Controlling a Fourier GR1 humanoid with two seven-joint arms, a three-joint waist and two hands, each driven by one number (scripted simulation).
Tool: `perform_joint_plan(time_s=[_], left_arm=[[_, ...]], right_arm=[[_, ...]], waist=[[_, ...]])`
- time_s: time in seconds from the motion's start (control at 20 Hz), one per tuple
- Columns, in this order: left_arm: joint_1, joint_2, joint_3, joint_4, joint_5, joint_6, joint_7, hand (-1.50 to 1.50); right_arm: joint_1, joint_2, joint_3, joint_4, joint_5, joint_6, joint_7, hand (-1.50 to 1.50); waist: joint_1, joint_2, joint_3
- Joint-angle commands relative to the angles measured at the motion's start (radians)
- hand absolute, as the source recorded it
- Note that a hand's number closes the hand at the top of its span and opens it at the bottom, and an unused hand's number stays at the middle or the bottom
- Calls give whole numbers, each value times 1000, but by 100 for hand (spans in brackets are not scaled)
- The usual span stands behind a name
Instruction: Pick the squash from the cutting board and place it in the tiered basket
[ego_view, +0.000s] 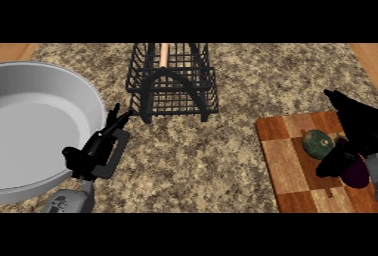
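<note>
My right robot hand (353, 131) hangs over the right part of the cutting board (284, 150), its dark fingers reaching down beside the squash (317, 143); whether they have closed on it I cannot tell, since the hand hides that side. The squash, round and dark green, lies on the board's right half, touching or just beside a dark purple vegetable (357, 172), probably an eggplant, nearer to me. I judge the squash to be stiff, fairly heavy for its size and smooth-skinned, so it could roll or slip; I would take it across its widest part, thumb on one side and fingers on the other. My left robot hand (96, 150) rests at the near left, fingers relaxed, holding nothing, just beside a big grey pot (85, 95). The black wire tiered basket (173, 82) stands at the far middle of the speckled stone counter (207, 165), well apart from the board.
</note>
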Motion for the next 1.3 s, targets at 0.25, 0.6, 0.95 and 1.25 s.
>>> perform_joint_plan(time_s=[0.25, 0.6, 0.95, 1.25], left_arm=[[67, -14, -15, -31, -43, 5, -34, 0], [-20, -48, 9, 4, -44, 8, 18, 0], [-2, -37, 39, -35, -37, -30, 33, 0], [-36, -68, 44, 52, -90, -17, -33, 0]], right_arm=[[91, 145, 2, 116, 144, -52, -2, -150], [53, 182, -115, 230, 188, 31, -59, -150], [190, 247, -157, 288, 306, -29, -210, -150], [201, 281, -233, 319, 344, 11, -281, -150]], waist=[[4, 1, 1], [1, 2, 1], [0, 1, 1], [-2, 1, 1]])
